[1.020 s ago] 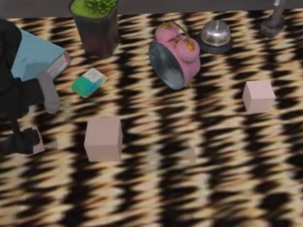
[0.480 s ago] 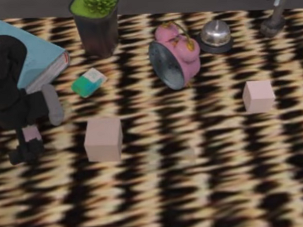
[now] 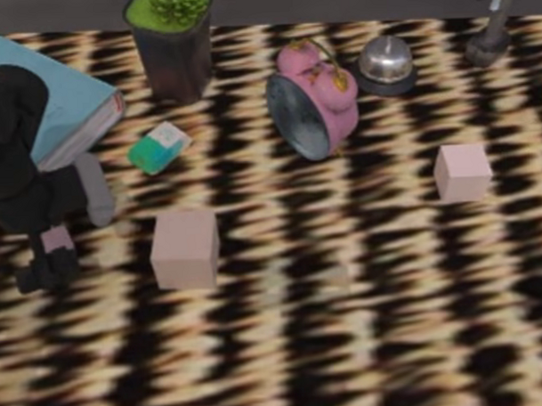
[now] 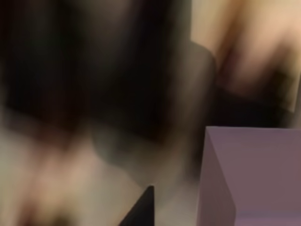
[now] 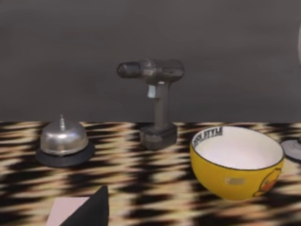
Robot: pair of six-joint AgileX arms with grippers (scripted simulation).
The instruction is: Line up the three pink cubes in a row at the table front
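My left gripper (image 3: 49, 260) is at the table's left side, open beside the small brighter pink cube (image 3: 56, 238). In the left wrist view this cube (image 4: 254, 174) fills the near corner beside one dark fingertip (image 4: 141, 212). The large dusty pink cube (image 3: 184, 249) rests on the zebra-patterned table (image 3: 347, 343), just right of the gripper. The medium pale pink cube (image 3: 462, 171) lies far to the right; its corner (image 5: 66, 209) shows in the right wrist view. My right gripper (image 5: 150, 219) is out of the top view, parked and open, with one fingertip (image 5: 99, 202) showing.
A blue book (image 3: 67, 94) lies behind the left arm, and a teal-and-white block (image 3: 158, 147) is near it. Along the back stand a potted plant (image 3: 170, 42), a pink alarm clock (image 3: 312, 99), a bell (image 3: 386, 63), a drill (image 5: 155, 103) and a yellow bowl (image 5: 235, 162).
Since a second ago my left arm has moved toward the front and slightly right, uncovering more of the book. Over the last half second almost nothing moved.
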